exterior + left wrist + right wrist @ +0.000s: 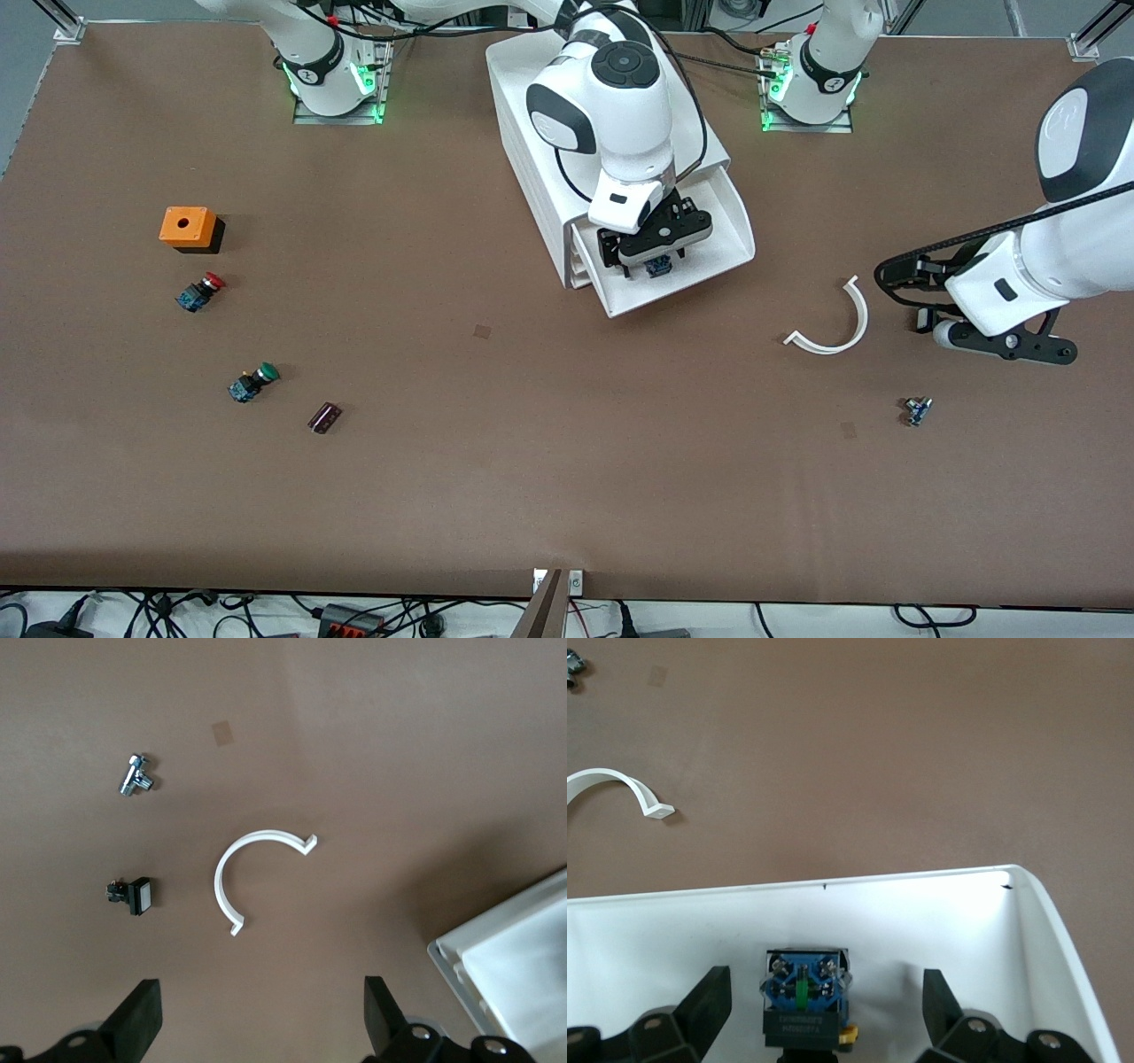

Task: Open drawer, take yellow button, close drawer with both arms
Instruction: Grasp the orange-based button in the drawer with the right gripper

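Observation:
The top drawer (718,257) of the white cabinet (532,106) is pulled out. The button (660,265) lies in it; in the right wrist view its blue-black body (804,997) faces the camera and only a sliver of the yellow cap shows. My right gripper (654,257) is down in the drawer, open, one finger on each side of the button (824,1010) without touching it. The drawer's wall (673,930) rings it. My left gripper (1005,341) is open and empty, waiting above the table at the left arm's end (259,1023).
A white C-shaped clip (833,323) (252,877) lies between the drawer and my left gripper, a small metal part (918,410) nearer the front camera. At the right arm's end lie an orange box (188,228), a red-capped button (200,291), a green-capped button (252,382) and a dark block (324,417).

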Tool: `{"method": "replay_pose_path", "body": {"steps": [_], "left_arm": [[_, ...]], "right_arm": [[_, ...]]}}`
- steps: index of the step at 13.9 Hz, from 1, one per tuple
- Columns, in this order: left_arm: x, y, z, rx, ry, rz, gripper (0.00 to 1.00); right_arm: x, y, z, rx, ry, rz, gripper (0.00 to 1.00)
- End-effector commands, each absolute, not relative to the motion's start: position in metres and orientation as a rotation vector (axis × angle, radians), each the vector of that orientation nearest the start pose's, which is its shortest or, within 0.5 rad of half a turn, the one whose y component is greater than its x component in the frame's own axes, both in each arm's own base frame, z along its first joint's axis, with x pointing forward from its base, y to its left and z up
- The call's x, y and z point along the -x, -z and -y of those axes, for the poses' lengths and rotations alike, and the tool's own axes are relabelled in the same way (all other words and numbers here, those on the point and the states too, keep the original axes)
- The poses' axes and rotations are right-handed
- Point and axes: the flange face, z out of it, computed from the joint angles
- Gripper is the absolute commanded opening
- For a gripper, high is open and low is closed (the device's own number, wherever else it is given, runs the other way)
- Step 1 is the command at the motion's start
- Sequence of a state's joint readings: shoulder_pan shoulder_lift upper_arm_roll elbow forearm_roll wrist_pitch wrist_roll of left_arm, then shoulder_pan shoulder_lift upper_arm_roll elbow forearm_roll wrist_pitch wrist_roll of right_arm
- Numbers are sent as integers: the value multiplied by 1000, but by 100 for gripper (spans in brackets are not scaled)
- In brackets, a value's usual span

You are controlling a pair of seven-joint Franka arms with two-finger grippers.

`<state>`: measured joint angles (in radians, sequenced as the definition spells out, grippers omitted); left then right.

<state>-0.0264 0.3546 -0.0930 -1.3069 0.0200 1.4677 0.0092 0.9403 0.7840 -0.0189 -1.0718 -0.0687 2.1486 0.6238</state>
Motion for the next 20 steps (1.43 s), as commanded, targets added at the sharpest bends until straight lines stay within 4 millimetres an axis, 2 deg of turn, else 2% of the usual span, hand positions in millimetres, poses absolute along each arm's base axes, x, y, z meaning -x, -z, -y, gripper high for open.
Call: {"method": "replay_pose_path", "body": {"steps": [1, 4, 6, 10, 11, 12, 15, 18, 20], "left_arm": [[-621, -527, 66, 3138, -210, -134, 100], [-609, -521, 67, 3136, -185, -36, 100], [-609, -519, 66, 3136, -187, -34, 100], [-609, -519, 66, 3136, -190, -36, 100], [-608, -518, 66, 3135, -192, -43, 100], [-608, -518, 66, 3136, -192, -46, 100], [-608, -519, 67, 3135, -192, -48, 100], [-608, -519, 72, 3135, -190, -41, 100], [-608, -519, 73, 3134, -190, -43, 100]], "right_arm": [[-472, -393, -638, 2928, 429, 486, 81], [-470, -393, -640, 2928, 425, 449, 70], [-469, -392, -640, 2929, 423, 446, 57], [-469, -393, -640, 2928, 427, 452, 11], [-470, -393, -640, 2929, 428, 451, 2], [-471, -394, -639, 2930, 430, 447, 0], [-475, -422, -640, 2896, 472, 435, 0], [-500, -463, -619, 2864, 517, 359, 0], [-526, -490, -589, 2888, 514, 291, 0]]}}
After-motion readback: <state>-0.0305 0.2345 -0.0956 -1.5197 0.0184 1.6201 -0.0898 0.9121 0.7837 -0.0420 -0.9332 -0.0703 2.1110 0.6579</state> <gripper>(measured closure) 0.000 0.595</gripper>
